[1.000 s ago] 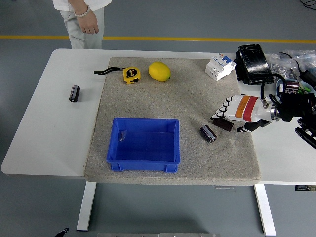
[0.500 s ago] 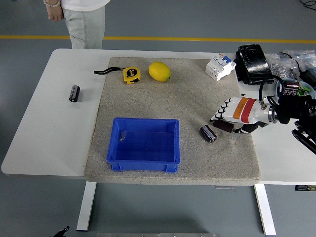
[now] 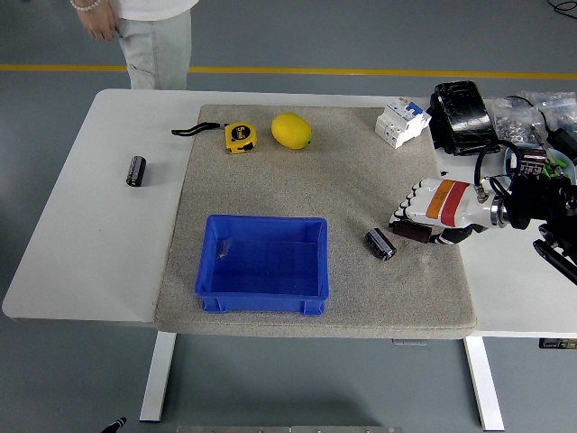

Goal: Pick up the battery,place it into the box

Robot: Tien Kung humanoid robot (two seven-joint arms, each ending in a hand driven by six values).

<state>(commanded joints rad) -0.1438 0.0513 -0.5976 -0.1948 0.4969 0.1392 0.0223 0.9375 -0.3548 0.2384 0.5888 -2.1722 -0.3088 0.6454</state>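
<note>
A dark cylindrical battery [image 3: 380,244] lies on its side on the grey mat [image 3: 270,180], just right of the blue box [image 3: 262,263]. My right hand [image 3: 407,220], white with orange and red bands, is partly closed around a dark brown block a short way to the battery's upper right, fingers pointing left. A second dark battery [image 3: 135,170] lies on the bare white table [image 3: 81,244] at the left. The blue box stands open near the mat's front edge. My left arm is out of view.
On the mat's far side lie a yellow tape measure [image 3: 239,137], a lemon [image 3: 291,131] and a white breaker [image 3: 401,121]. A black device [image 3: 462,116] and bags sit at the far right. A person [image 3: 149,32] stands behind the table's far left.
My right hand has stayed in place, closing partway around the block beside the battery. The person at the far side has shifted left. The batteries and box have not moved.
</note>
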